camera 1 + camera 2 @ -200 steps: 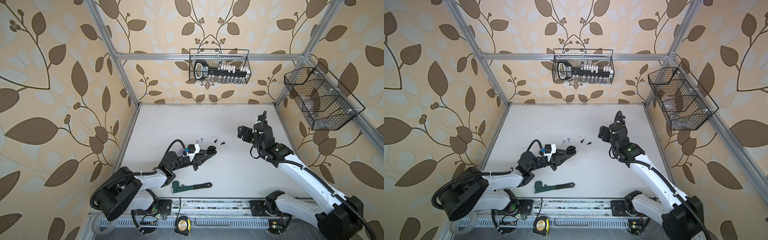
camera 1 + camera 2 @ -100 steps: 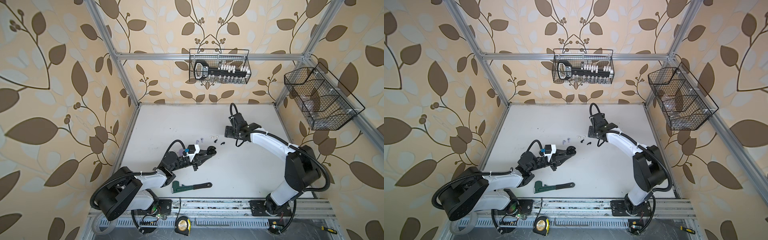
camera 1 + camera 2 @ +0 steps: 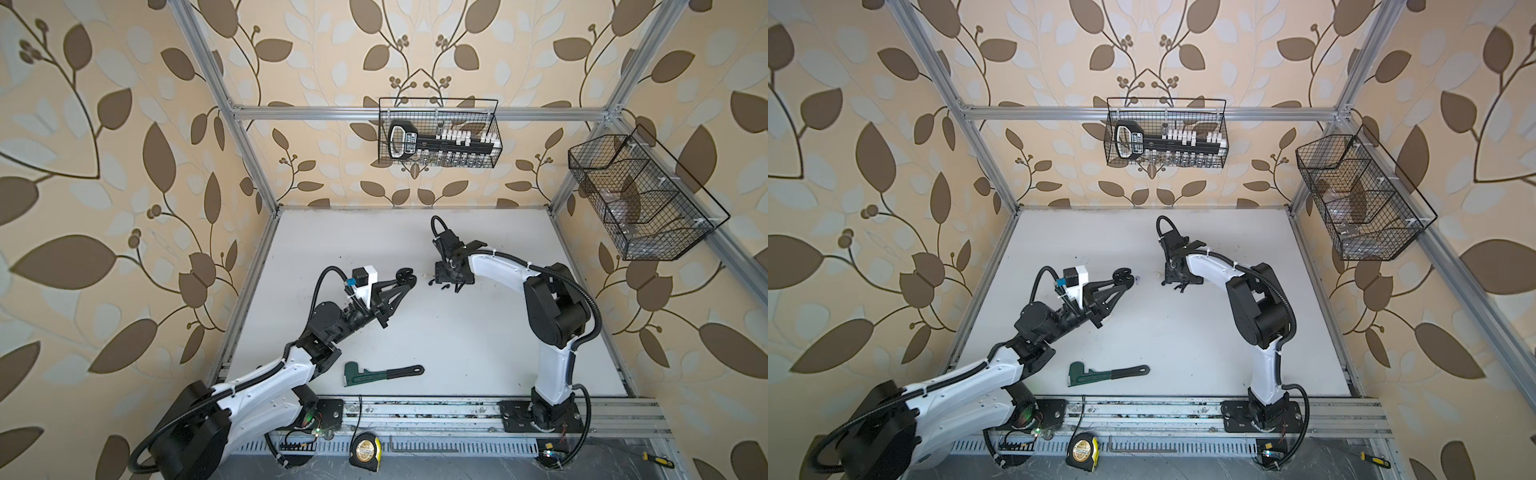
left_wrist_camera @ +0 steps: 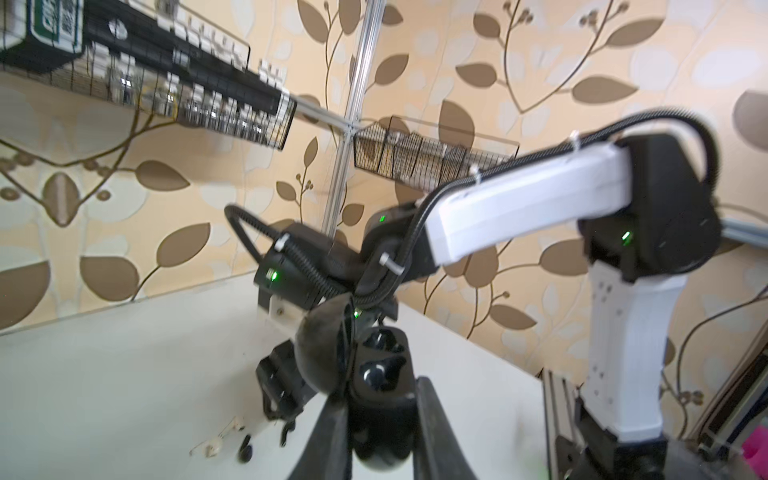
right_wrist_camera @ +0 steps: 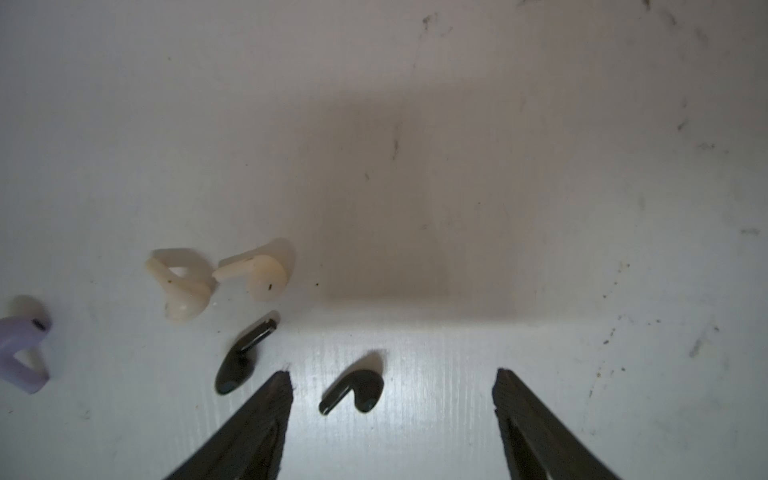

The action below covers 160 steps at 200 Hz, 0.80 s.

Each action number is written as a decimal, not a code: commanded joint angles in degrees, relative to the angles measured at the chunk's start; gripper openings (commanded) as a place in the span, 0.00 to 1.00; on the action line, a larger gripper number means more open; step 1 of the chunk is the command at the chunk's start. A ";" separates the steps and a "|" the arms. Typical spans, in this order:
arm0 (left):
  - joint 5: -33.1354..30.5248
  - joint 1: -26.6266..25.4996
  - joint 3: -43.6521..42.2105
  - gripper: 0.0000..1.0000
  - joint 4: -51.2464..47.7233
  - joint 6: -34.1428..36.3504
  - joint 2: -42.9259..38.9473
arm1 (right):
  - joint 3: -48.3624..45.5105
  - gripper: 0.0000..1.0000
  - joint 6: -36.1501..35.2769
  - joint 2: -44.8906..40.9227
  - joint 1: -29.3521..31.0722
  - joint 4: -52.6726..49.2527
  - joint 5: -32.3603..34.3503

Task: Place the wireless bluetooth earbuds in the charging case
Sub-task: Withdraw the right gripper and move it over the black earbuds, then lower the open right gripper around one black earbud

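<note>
Pickup step: black earbud (image 5: pixel 353 390) lined up.
Right fingers (image 5: pixel 266 411) stand wide astride it on the surface (image 5: pixel 415 124); left fingers (image 4: pixel 434 424) clamp the open charging case (image 4: pixel 376 353). The next move likely needs a careful close without nudging the twin (image 5: pixel 241 361).

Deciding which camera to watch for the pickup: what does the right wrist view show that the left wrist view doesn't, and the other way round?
Right wrist view only: a lilac earbud at the frame edge, and a black earbud lying untouched within the open right gripper. Left wrist view only: the open charging case held in the shut left gripper, the right arm and two wire baskets. Both: the white table with white earbuds and a second black earbud, small and blurred in the left wrist view.
</note>
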 commanded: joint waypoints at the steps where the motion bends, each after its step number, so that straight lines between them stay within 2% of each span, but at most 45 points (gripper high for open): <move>1: -1.79 -0.15 3.39 0.00 -10.11 -4.84 -5.24 | 2.95 0.76 0.42 3.31 -0.17 -3.63 2.05; 19: -3.13 -0.13 3.04 0.00 -9.96 -7.06 -6.50 | 3.62 0.74 1.55 4.96 -0.67 -5.48 2.81; 54: 2.30 -0.21 3.38 0.00 -8.24 -7.78 -5.35 | -2.29 0.73 3.07 4.64 -2.07 -3.76 -0.72; 73: 0.10 -0.26 3.06 0.00 -8.08 -8.95 -4.92 | -3.94 0.71 4.14 5.03 -2.91 -3.36 -2.59; 102: -4.06 -0.21 2.15 0.00 -8.87 -9.44 -5.24 | -6.65 0.69 4.96 3.00 -2.50 -3.27 -1.18; 126: -3.73 -0.21 2.15 0.00 -9.82 -8.07 -6.29 | -8.65 0.69 5.10 0.75 -2.20 -1.86 -3.76; 160: -1.90 -0.23 2.53 0.00 -10.52 -7.48 -7.32 | -8.55 0.68 5.94 -0.03 -1.52 -2.95 -1.08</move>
